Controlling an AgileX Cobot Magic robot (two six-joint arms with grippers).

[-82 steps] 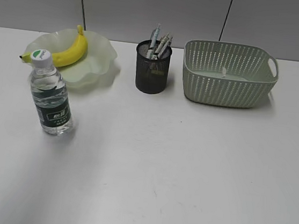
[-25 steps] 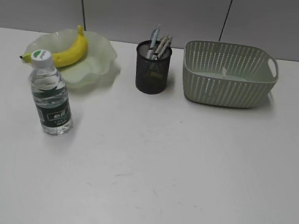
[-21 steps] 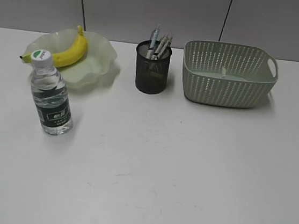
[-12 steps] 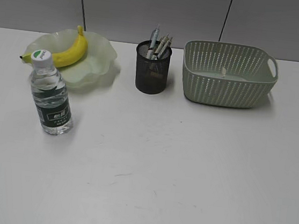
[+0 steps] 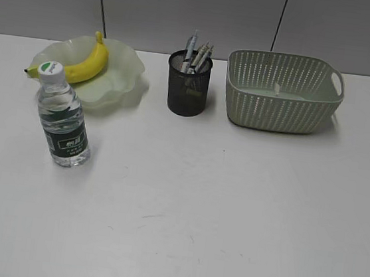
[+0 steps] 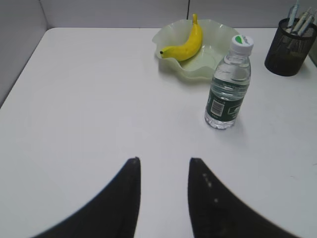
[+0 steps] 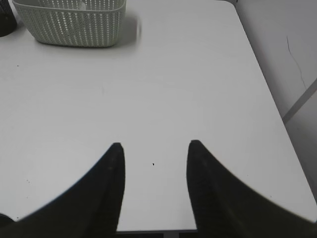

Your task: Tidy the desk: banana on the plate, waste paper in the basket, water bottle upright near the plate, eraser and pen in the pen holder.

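Note:
A yellow banana (image 5: pixel 86 64) lies on the pale green plate (image 5: pixel 121 81) at the back left; both show in the left wrist view, banana (image 6: pixel 185 44) on plate (image 6: pixel 210 62). A water bottle (image 5: pixel 62 118) with a white cap stands upright in front of the plate, also in the left wrist view (image 6: pixel 228 87). A black mesh pen holder (image 5: pixel 188 85) holds several pens. The green basket (image 5: pixel 282 93) holds something white, partly hidden; it also shows in the right wrist view (image 7: pixel 72 22). My left gripper (image 6: pixel 163 161) is open and empty over bare table. My right gripper (image 7: pixel 154 146) is open and empty near the table's front edge. No eraser shows.
The white table (image 5: pixel 230 210) ends at a grey wall behind. In the right wrist view the table's right edge (image 7: pixel 270 94) and front edge are close to the gripper. Neither arm shows in the exterior view.
A dark arm part at the top left corner of the exterior view has left the frame. The objects have not moved.

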